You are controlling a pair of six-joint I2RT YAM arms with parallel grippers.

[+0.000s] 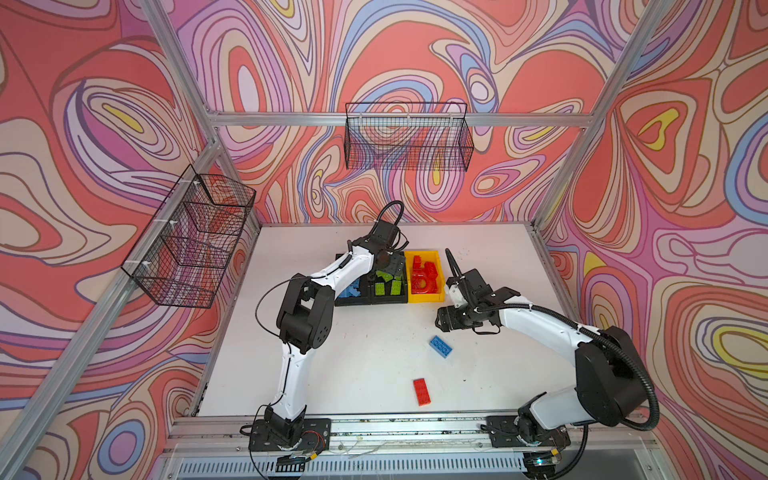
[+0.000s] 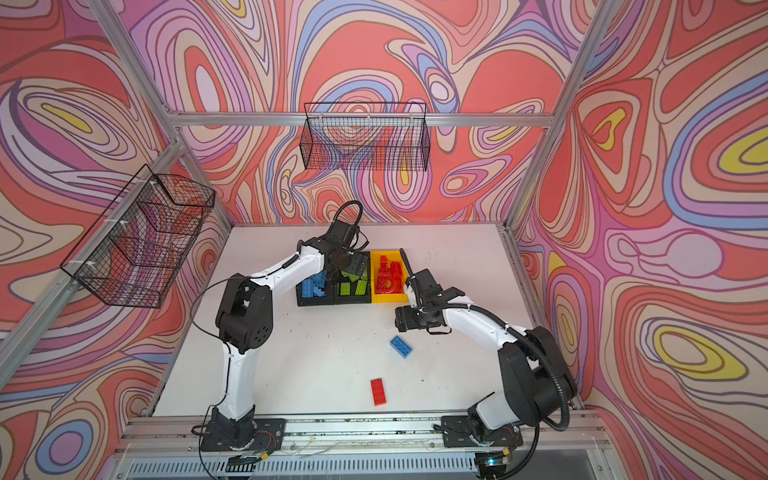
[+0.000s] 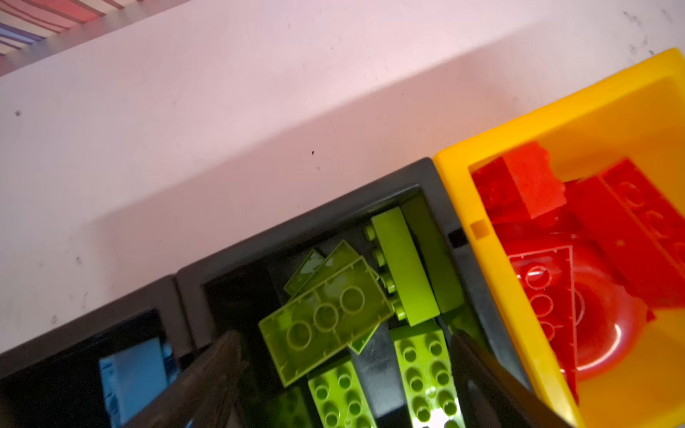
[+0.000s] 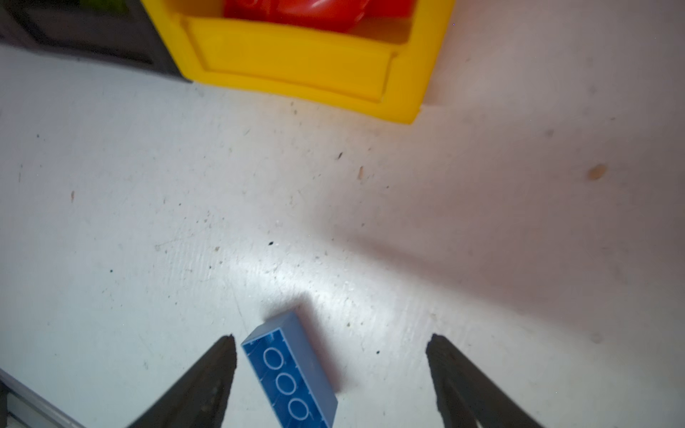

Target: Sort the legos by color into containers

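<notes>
Bins: three smooth rectangular plastic tubs touching in a row, 12 o'clock of the middle of the table (image 1: pixel 353 374). The yellow bin (image 1: pixel 426 298) holds red pieces, the middle black bin (image 3: pixel 333 218) lime ones, the left black bin (image 2: pixel 313 301) blue ones.
Loose bricks: a blue brick (image 1: pixel 441 346), ringed hollow underside up, at 4 o'clock; a red brick (image 1: pixel 422 391) flat at 5 o'clock.
Left gripper (image 3: pixel 343 333): fingers spread wide above the middle bin, holding nothing; a lime brick (image 3: pixel 326 315) lies tilted below.
Right gripper (image 4: pixel 331 336): spread wide and empty, the blue brick just beside one finger.
Hidden: the left arm (image 1: pixel 345 270) covers the black bins' far ends.
Room: scuffed bare white table surrounds both loose bricks.

High twin overviews; blurry wrist close-ups, seemingly sharing yellow container (image 4: pixel 296 63)
</notes>
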